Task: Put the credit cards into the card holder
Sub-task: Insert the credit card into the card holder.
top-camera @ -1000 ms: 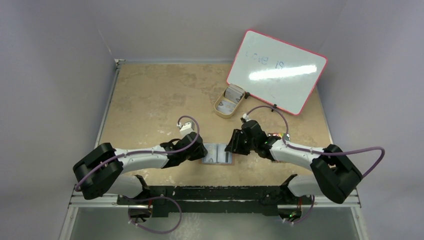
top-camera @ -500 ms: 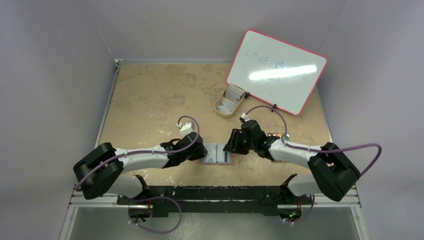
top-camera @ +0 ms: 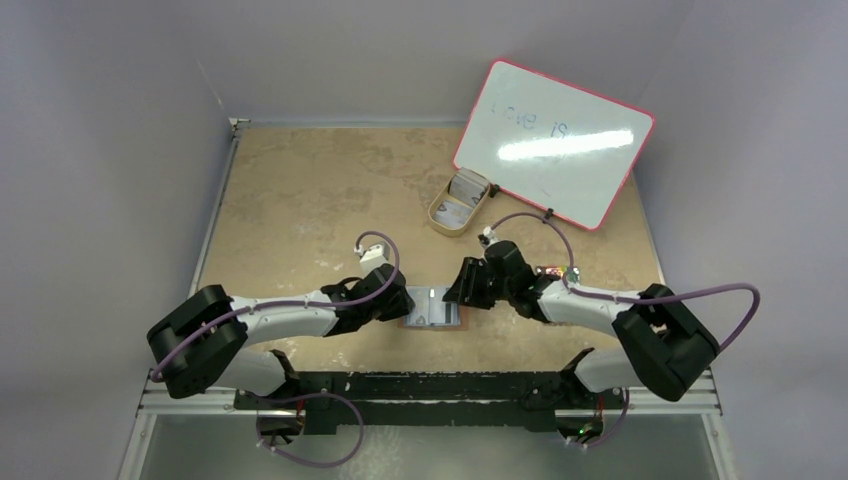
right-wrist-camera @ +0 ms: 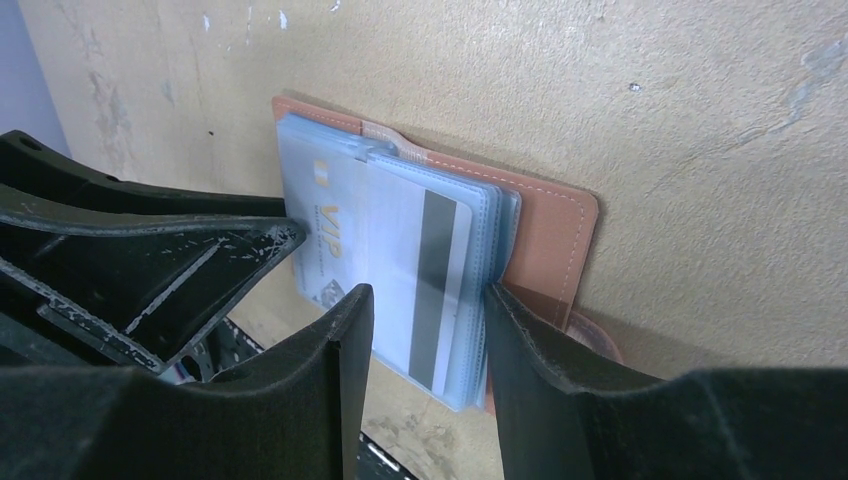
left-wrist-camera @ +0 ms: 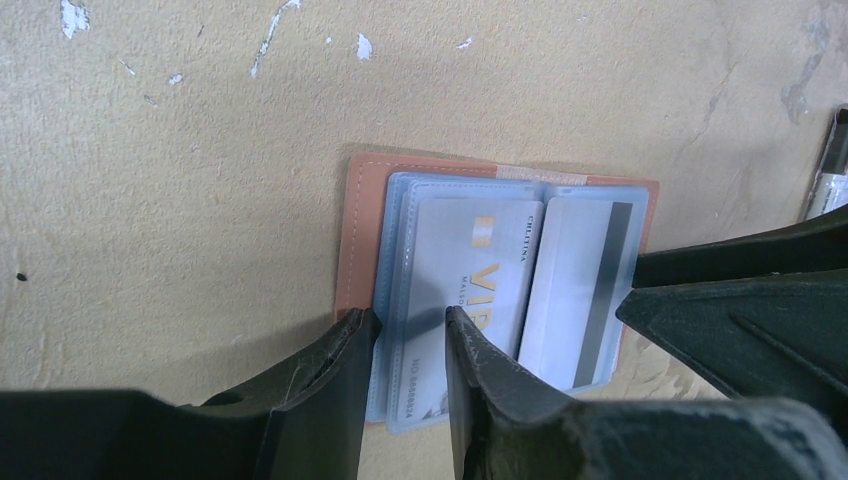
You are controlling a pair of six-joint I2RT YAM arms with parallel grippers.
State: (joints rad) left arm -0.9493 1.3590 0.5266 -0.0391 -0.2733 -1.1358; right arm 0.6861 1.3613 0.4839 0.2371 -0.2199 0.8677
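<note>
The card holder lies open on the table near the front edge, its reddish-brown leather under clear sleeves. A whitish VIP card sits in the left sleeve and a card with a dark stripe in the right one. My left gripper is partly closed, its fingertips down over the left sleeves' near edge. My right gripper is open, its fingertips either side of the right sleeve stack. More credit cards lie in the tan oval tray.
A pink-framed whiteboard leans at the back right, just behind the tray. The two grippers face each other closely over the holder; my right gripper's finger fills the right of the left wrist view.
My right gripper has crept slightly left toward the holder. The left arm and the holder have hardly moved.
</note>
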